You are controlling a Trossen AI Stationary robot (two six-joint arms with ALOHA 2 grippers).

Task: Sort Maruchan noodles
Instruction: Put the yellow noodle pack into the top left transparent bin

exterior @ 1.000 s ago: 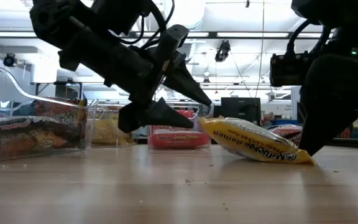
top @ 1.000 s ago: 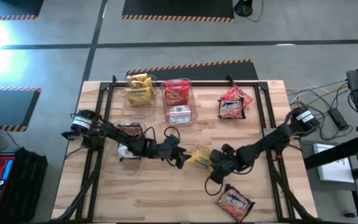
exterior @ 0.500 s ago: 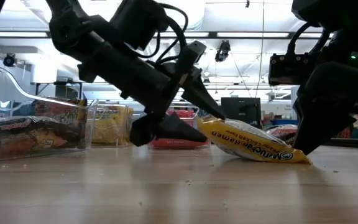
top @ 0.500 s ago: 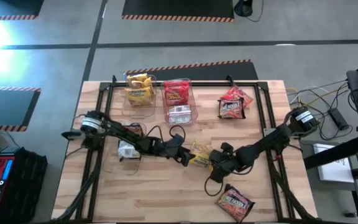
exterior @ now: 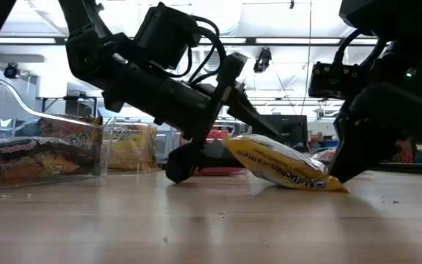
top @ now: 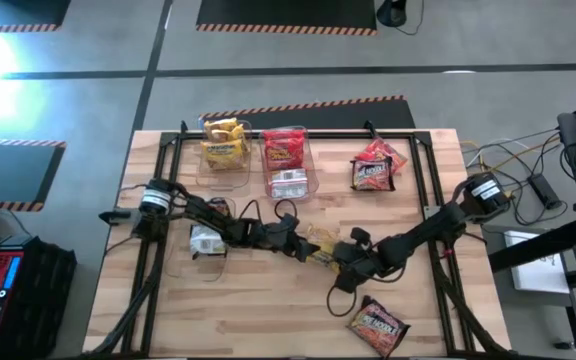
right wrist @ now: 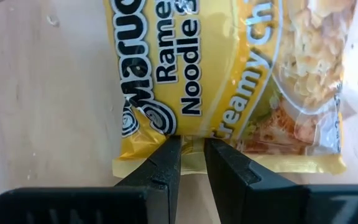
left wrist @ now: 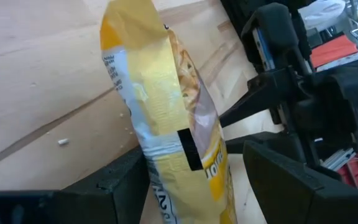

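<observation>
A yellow Maruchan noodle packet (top: 320, 247) lies tilted at the table's middle, between my two grippers. My right gripper (top: 346, 258) is shut on the end nearest it. My left gripper (left wrist: 191, 186) is open. Its two fingers (left wrist: 114, 183) stand on either side of the packet's other end (exterior: 233, 143); whether they touch it, I cannot tell. Yellow packets fill a clear bin (top: 224, 145) at the back, and red ones fill the bin (top: 286, 160) beside it. Another bin (top: 208, 228) holds a dark packet. My right gripper pinches the flat sealed seam (right wrist: 188, 152) at the yellow packet's end between its two fingers, about midway along that edge. The fingers slant down from the table's right. That end (exterior: 334, 187) sits low at the table, and the packet's other end is raised.
Red packets (top: 373, 165) lie loose at the back right. A dark red packet (top: 378, 325) lies near the front edge. Black frame bars run along the table's sides and back.
My left gripper has moved down and toward the table's right, rolling as it went, until its open fingers straddle the yellow packet's free end. My right gripper has turned and shifted a little toward the table's left, taking the packet's held end with it. The packet's free end has tipped up a little, and its held end has stayed low.
</observation>
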